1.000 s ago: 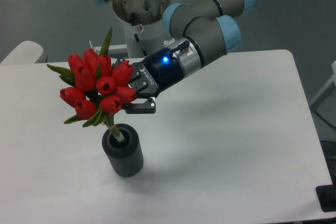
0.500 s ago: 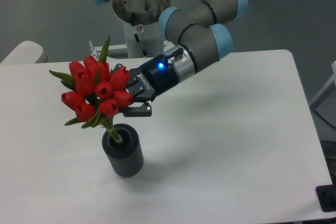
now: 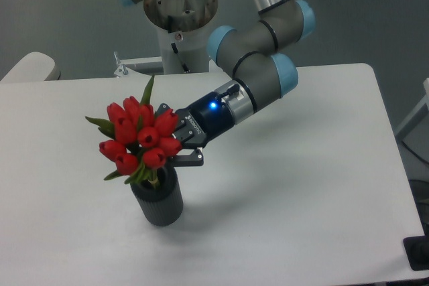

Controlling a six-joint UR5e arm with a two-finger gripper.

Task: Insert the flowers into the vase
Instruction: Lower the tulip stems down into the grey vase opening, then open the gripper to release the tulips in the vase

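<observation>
Standing in the ribbed grey vase (image 3: 158, 200), red-budded flowers (image 3: 141, 140).

stems of the flowers (image 3: 142, 140) hidden inside vase (image 3: 159, 203), hand (image 3: 179, 144) fingertips behind blooms

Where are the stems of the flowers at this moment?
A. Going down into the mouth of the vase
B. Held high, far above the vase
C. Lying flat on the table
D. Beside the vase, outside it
A: the flowers sit right on top of the vase, their stems entering its mouth, with the gripper at the bunch.
</observation>
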